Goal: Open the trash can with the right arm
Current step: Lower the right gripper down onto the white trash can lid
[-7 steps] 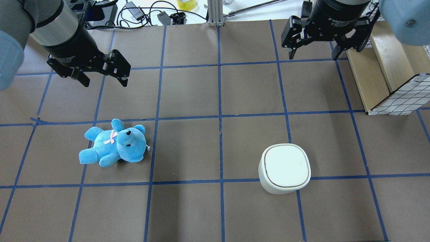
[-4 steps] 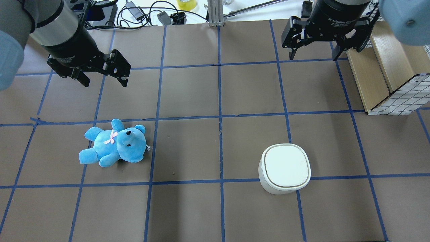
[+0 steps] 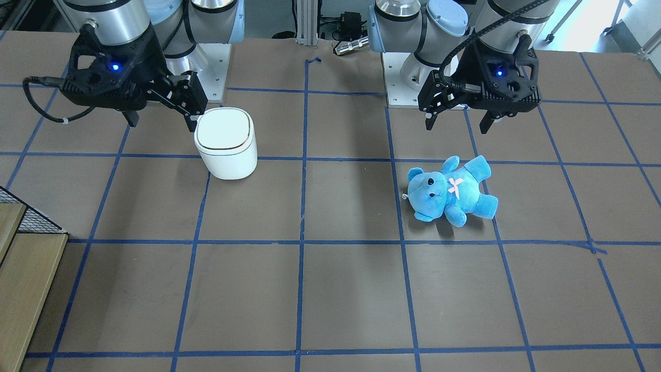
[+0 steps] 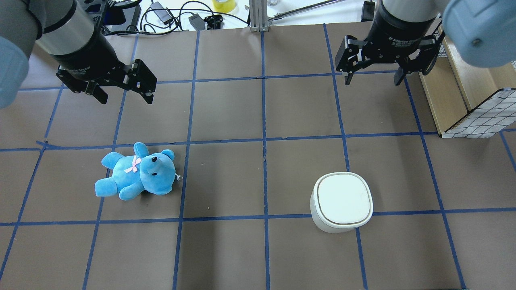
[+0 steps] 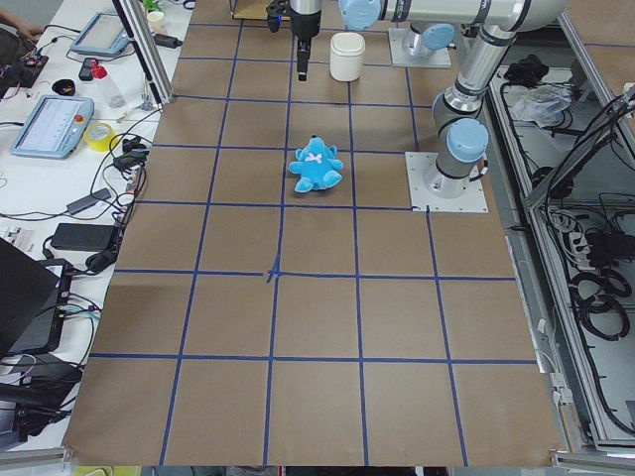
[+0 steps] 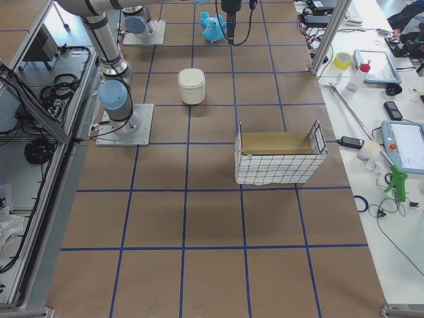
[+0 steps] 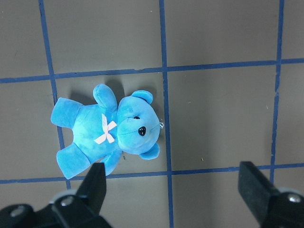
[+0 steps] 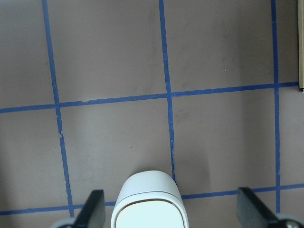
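I see my right gripper (image 4: pixel 372 79) spread wide, hovering apart from the shut trash can (image 4: pixel 342 199); left gripper (image 4: pixel 125 98) equally wide.

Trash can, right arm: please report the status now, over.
Right gripper open, empty, apart from trash can. Left gripper open, empty. Trash can lid shut, untouched. Teddy bear lies well aside, not in the path.

Trash can (image 4: pixel 342 201): white, rounded-square, lid shut, upright on table (image 4: pixel 225 112). Right arm (image 4: pixel 407 16) hovers beyond it, pincer (image 4: pixel 373 79) spread, empty.
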`<state>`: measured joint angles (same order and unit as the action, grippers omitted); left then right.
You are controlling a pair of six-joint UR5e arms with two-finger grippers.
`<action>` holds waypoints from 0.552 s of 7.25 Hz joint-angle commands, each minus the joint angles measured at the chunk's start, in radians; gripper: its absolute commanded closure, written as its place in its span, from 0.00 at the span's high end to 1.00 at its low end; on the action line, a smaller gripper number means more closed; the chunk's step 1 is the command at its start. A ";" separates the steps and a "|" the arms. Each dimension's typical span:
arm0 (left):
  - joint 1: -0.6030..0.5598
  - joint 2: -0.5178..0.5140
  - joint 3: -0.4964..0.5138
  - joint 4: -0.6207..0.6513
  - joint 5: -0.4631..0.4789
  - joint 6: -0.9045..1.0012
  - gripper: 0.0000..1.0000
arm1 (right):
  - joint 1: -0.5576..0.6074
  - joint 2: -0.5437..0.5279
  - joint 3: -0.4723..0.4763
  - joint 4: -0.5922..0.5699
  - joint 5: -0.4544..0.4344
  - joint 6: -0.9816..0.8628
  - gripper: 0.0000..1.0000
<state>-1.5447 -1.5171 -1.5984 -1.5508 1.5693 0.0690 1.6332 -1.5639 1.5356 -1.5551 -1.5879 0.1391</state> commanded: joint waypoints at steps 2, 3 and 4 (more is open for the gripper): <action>0.000 0.000 0.000 0.000 0.000 0.000 1.00 | 0.000 -0.016 0.174 0.039 -0.004 0.005 0.07; 0.000 0.000 0.000 0.000 0.000 0.000 1.00 | 0.002 -0.051 0.254 0.043 -0.012 -0.002 0.01; 0.000 0.000 0.000 0.000 0.000 0.000 1.00 | 0.002 -0.057 0.324 0.027 -0.009 -0.003 0.00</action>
<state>-1.5447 -1.5171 -1.5984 -1.5508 1.5693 0.0690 1.6345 -1.6032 1.7691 -1.5212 -1.5967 0.1385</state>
